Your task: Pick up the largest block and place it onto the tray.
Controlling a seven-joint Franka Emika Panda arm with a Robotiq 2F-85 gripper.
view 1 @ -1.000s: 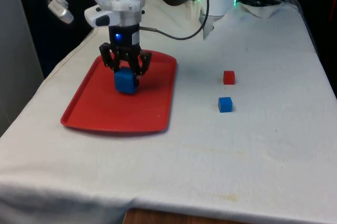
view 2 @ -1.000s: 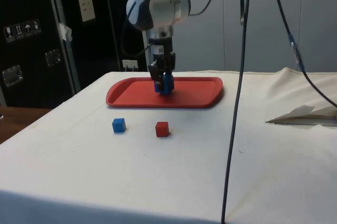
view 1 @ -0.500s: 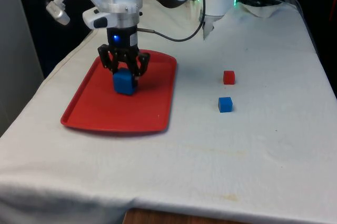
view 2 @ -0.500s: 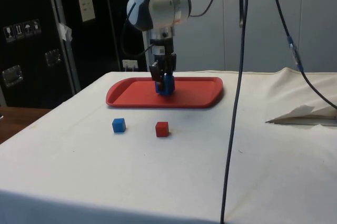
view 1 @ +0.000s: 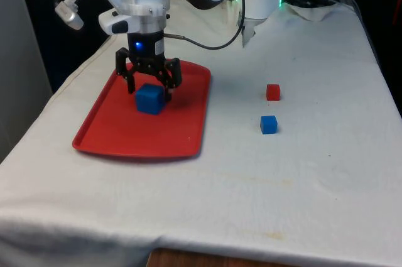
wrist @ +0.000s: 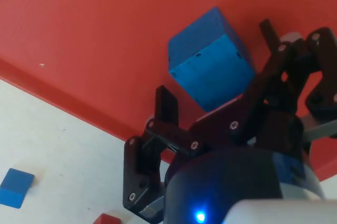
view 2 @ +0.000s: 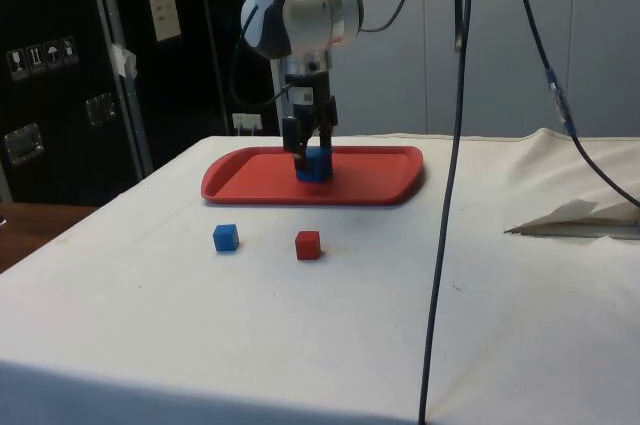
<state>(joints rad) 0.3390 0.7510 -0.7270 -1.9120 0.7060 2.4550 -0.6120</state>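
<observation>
big blue block (view 1: 149, 98) sitting on red tray (view 1: 107, 130); gripper (view 1: 150, 85) spread wide around it, not gripping; release step basically done; next move, I'd guess: lift straight up, clear block

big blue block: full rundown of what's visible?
The big blue block is a solid-looking plain blue cube with matte faces, far larger than the two small cubes on the cloth. It sits flat on the red tray, near the tray's middle. The claw hangs open around it, fingers apart from its sides in the wrist view.
</observation>
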